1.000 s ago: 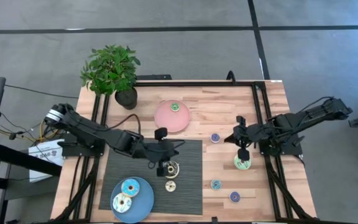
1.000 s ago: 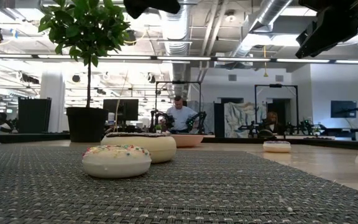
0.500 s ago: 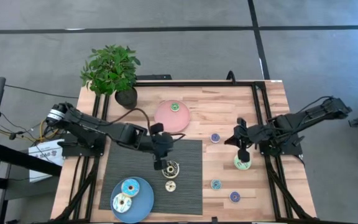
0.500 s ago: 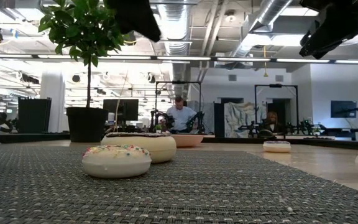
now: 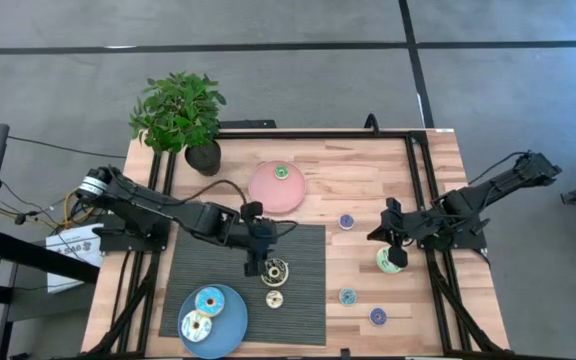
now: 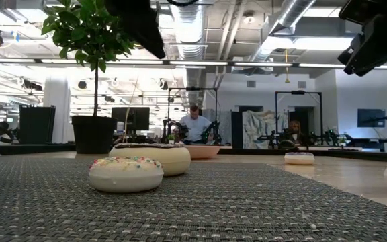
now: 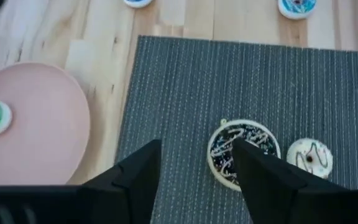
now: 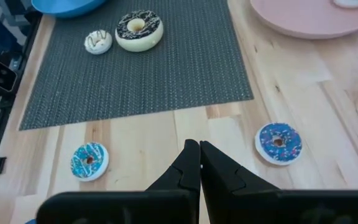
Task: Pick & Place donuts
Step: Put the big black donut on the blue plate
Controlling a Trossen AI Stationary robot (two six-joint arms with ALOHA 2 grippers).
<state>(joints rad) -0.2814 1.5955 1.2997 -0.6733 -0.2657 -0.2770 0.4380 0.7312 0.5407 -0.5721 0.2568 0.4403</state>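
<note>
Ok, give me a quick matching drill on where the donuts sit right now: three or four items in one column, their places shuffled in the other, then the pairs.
Things:
1. small green donut
2. brown-iced donut
3. large teal donut
4. pale green donut

Places:
A. on the blue plate
B. on the bare wooden table, just below the right claw
C. on the pink plate
D. on the dark mat, beside the left claw

Pairs: 1-C, 2-D, 3-A, 4-B
</note>
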